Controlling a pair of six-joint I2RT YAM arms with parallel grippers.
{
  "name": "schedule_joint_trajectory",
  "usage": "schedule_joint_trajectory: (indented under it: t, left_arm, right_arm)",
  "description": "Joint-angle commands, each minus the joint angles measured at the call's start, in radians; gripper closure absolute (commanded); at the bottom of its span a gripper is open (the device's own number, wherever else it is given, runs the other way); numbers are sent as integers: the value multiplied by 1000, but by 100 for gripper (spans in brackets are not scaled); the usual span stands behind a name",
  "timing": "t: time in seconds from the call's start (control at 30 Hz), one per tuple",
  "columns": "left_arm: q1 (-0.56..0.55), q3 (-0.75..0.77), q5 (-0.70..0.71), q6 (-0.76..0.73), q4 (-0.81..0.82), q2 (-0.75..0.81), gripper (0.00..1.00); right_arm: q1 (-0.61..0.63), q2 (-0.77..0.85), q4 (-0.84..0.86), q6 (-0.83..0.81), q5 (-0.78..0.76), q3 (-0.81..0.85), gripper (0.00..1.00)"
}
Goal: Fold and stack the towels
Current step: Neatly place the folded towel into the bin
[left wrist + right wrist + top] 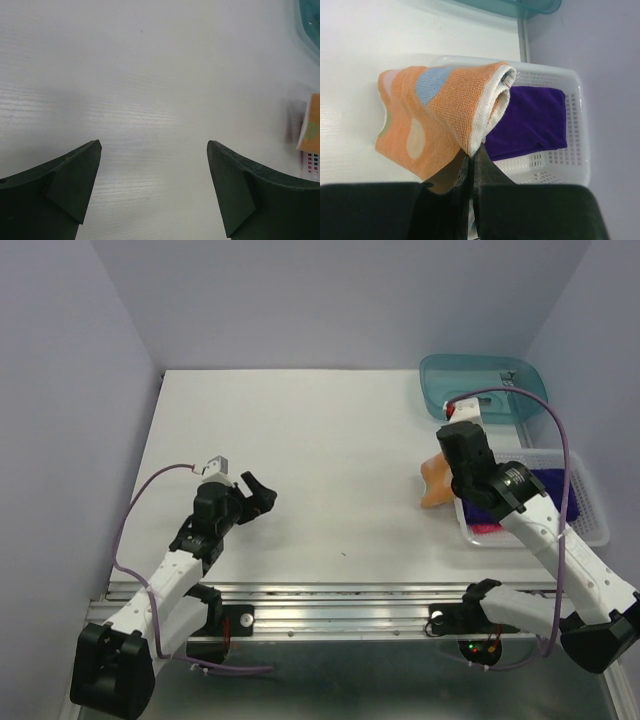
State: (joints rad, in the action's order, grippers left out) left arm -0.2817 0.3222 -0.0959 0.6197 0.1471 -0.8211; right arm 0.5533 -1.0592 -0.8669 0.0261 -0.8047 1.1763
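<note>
My right gripper is shut on the orange towel with pale blue and white dots and holds it hanging above the table, beside the white basket. In the top view the orange towel hangs left of the basket. The dark purple towel lies in the basket, also seen from the top, with a strip of the pink-red towel under it. My left gripper is open and empty over bare table at the left; its dark fingers frame the left wrist view.
A teal translucent tub stands at the table's back right, behind the basket. Blue-grey walls close the left, back and right. A metal rail runs along the near edge.
</note>
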Motion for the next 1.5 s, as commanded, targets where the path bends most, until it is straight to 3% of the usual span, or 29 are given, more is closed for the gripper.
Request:
schedule_joint_trajectory:
  t: [0.0, 0.13, 0.5, 0.7, 1.17, 1.47]
  left_arm:
    - [-5, 9, -18, -29, 51, -18, 1]
    - [-5, 9, -16, -31, 52, -21, 1]
    - [-5, 8, -13, -37, 45, -13, 1]
    - [-5, 11, -16, -43, 49, -23, 1]
    - [-5, 14, -19, -61, 65, -12, 1]
    - [-5, 15, -27, -67, 72, -16, 1]
  right_arm:
    - [-27, 7, -64, 8, -57, 68, 99]
    - [-107, -13, -64, -15, -47, 83, 99]
    - [-515, -102, 149, -239, 234, 23, 99]
    - [-702, -165, 181, -299, 350, 31, 99]
    - [-822, -252, 227, -364, 331, -35, 99]
    - [-895, -338, 243, -385, 299, 28, 99]
